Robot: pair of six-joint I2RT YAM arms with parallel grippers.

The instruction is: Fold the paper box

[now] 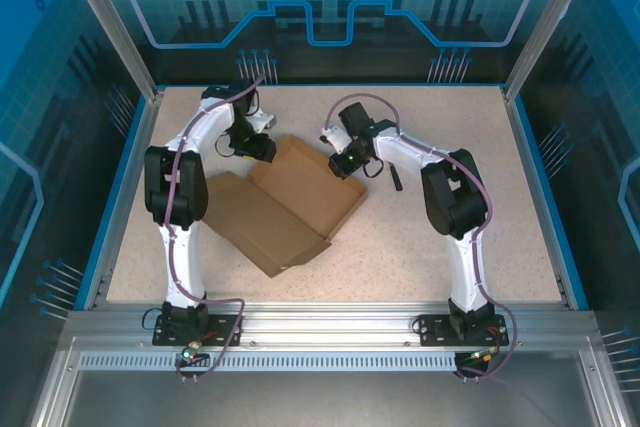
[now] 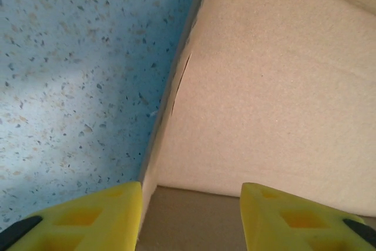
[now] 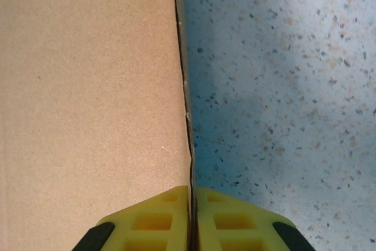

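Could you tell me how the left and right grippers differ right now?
The left gripper stands open; the right gripper is shut on an edge of the paper box. The left gripper is at the box's left side, the right gripper at its right. Both have yellow fingers.

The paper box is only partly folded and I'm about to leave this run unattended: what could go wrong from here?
1. The right gripper pinches only a thin edge of the paper box; a pull could slip off it or tear it.
2. The left gripper stands open at a cardboard wall without holding it, so that side may spring back.
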